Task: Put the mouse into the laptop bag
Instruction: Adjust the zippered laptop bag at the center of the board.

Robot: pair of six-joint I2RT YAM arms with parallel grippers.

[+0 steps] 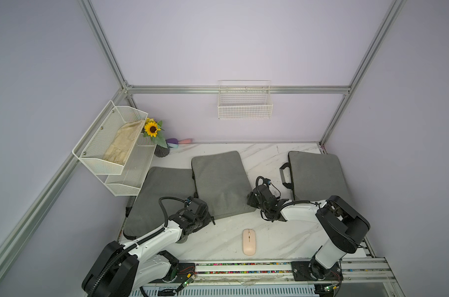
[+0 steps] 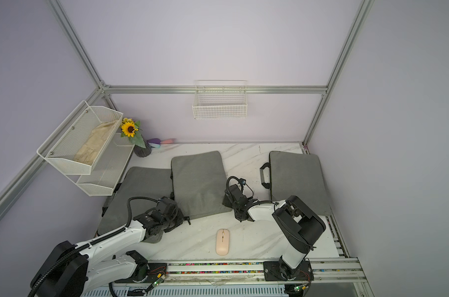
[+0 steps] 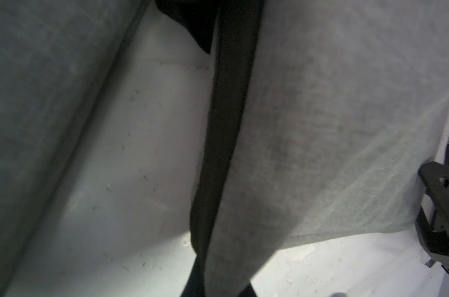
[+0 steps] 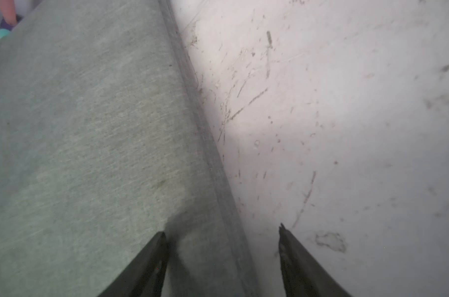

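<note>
Mouse (image 1: pixel 249 241) on marble table (image 1: pixel 282 239); laptop bag (image 1: pixel 218 182) beyond; handled bag (image 1: pixel 318 177) nearby

Scanning all cams for txt: nothing legible anywhere. Tiny white marks on left arm wrist link (image 1: pixel 182 219), too small, can't read. Multicolour strip (image 1: pixel 244 264) along front rail: just blobs from here, no chars made out. Mouse (image 1: pixel 249 242): no logo I can read. Wrist cams: blurred fabric, no print legible.
</note>
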